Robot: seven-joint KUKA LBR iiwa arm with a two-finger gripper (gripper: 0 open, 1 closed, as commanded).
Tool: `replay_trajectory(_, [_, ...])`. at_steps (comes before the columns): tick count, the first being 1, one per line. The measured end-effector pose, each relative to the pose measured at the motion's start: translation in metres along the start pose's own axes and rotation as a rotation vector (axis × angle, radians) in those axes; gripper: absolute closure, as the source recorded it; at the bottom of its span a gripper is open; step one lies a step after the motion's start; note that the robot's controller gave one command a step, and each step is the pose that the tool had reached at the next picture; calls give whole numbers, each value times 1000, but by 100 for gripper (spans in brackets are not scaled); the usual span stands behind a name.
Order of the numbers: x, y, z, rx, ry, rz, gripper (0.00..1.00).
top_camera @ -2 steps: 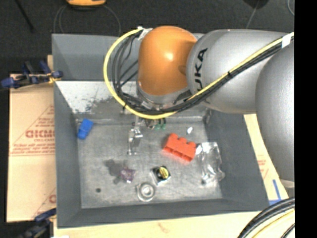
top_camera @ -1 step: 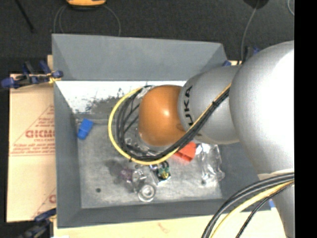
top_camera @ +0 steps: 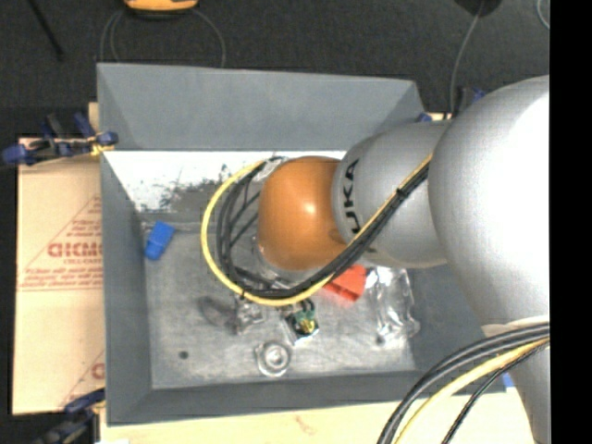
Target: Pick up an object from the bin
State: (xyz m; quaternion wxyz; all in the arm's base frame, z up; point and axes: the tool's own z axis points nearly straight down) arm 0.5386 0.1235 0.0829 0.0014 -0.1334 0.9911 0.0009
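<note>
the pincer sits low over the floor of the bin, just left of the frame's centre and a little below it, tucked under the arm's orange cover and its yellow cable. whether it is released or clenched i cannot tell, and nothing can be seen held in it.

the nearest things are a small green and dark thing just to its right and a round silvery ring just below it, near the bin's lower wall. an orange-red piece and a crinkled clear wrapper lie further right. a blue block lies well apart at the left.

the likely trouble is a close on bare floor, since the pincer seems to stand beside those small things rather than over one. a low, flat ring probably offers little to grip and may skid away. the green thing is small enough to be nudged aside. the cable loop hangs near the floor and could sweep things along.
</note>
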Motion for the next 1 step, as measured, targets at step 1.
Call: replay_trajectory(1, [5, -6, -146, 4, -8, -29, 100])
